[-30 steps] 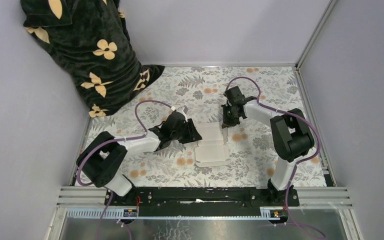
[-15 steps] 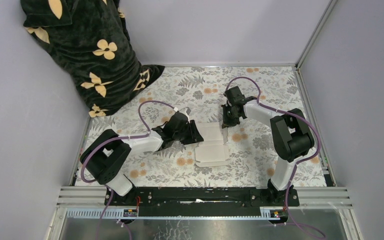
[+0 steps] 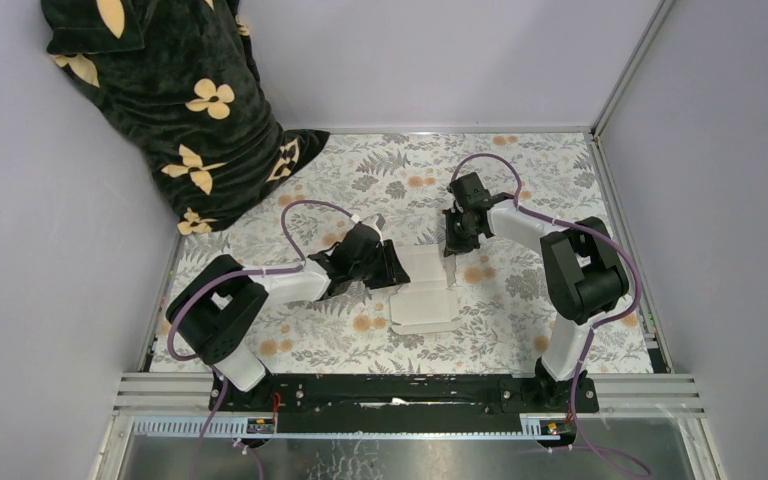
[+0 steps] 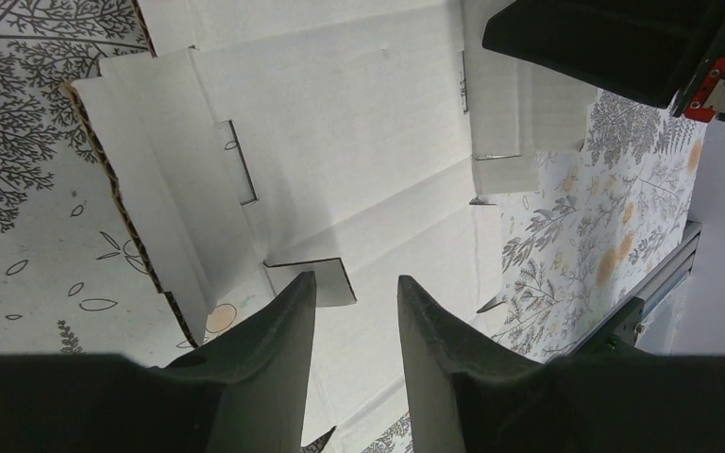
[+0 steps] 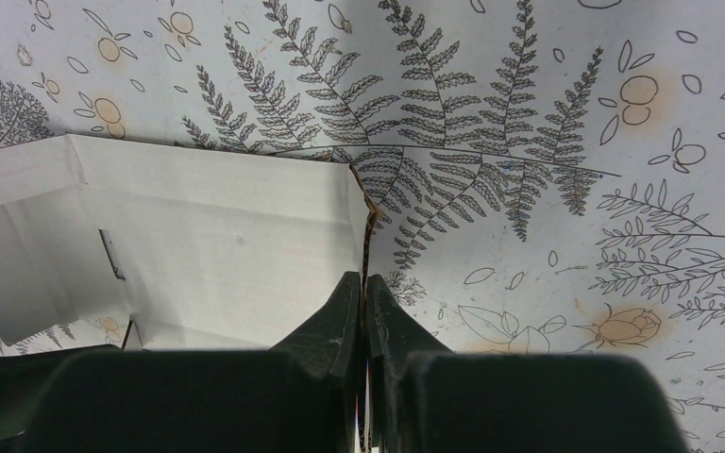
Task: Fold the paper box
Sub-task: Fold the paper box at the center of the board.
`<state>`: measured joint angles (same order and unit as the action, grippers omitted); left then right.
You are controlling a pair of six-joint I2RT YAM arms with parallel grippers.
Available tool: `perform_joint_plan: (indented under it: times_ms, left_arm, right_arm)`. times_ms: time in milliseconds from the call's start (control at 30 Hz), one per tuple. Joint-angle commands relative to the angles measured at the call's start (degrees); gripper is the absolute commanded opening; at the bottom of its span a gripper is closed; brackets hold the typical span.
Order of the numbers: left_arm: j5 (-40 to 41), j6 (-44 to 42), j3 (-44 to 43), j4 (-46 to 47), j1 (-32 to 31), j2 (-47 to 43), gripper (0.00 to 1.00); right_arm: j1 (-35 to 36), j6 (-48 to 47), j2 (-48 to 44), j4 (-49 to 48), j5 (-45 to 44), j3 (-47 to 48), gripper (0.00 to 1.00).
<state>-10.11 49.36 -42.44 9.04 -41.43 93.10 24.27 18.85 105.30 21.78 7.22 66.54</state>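
Centrally, the paper box [image 3: 425, 292] is seen lying on the floral tablecloth [image 3: 530, 165] between the two arms. It is a white die-cut cardboard sheet, mostly flat, with flaps and slots cut into it. Its near panel is spread on the cloth toward the arm bases, and its far part lies between the two grippers.

The left gripper [image 3: 387, 270] is placed at the sheet's left edge. In the left wrist view its jaws are seen standing apart above the white card, with nothing clamped between them. A small tab of the sheet lies just beyond the fingertips [image 4: 281, 319]. The brown corrugated edge of a side flap is shown along the sheet's left side.

The right gripper [image 3: 454, 242] is set at the sheet's far right corner. In the right wrist view its jaws are seen pressed together on the thin right-hand edge of the card. That edge is viewed end-on and runs away from the fingertips toward the fern pattern.

A dark blanket with yellow flowers [image 3: 175, 110] is heaped in the far left corner, well apart from the sheet.
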Motion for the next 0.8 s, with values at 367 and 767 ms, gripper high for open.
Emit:
perform_joint_plan:
  times_ms: [367, 767]
  left_arm:
    - [2.44, -2.06, -4.28, -2.74, -1.84, 2.91, 0.44]
    - [3.24, -3.75, -5.89, -6.66, -2.72, 6.0, 0.44]
  right_arm:
    - [0.34, -0.42, 1.92, -0.47, 0.77, -1.24, 0.06]
    - [0.34, -0.49, 1.96, -0.51, 0.94, -1.07, 0.06]
